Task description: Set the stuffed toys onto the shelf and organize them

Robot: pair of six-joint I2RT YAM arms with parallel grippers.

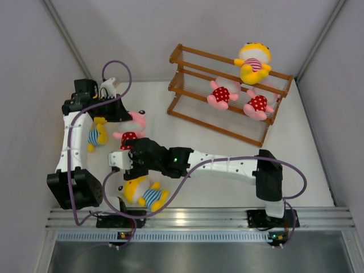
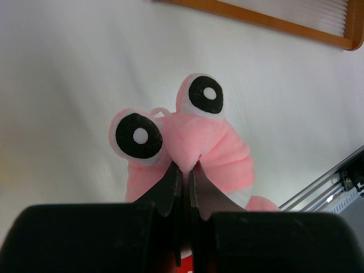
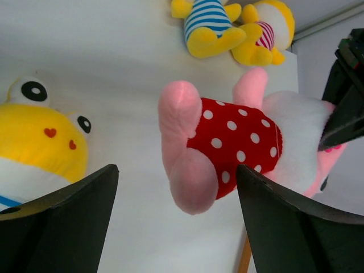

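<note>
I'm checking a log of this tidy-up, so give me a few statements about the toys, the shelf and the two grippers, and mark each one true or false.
1. Three toys sit on the shelf. True: a yellow toy and a pink pair.
2. The left gripper is open and empty. False: it is pinched shut on the head of a pink toy.
3. The right gripper is open. True.
4. The yellow toy sits on the shelf's bottom tier. False: it is on the top tier.
5. A blue-striped toy lies on the table near the arm bases. True.
</note>
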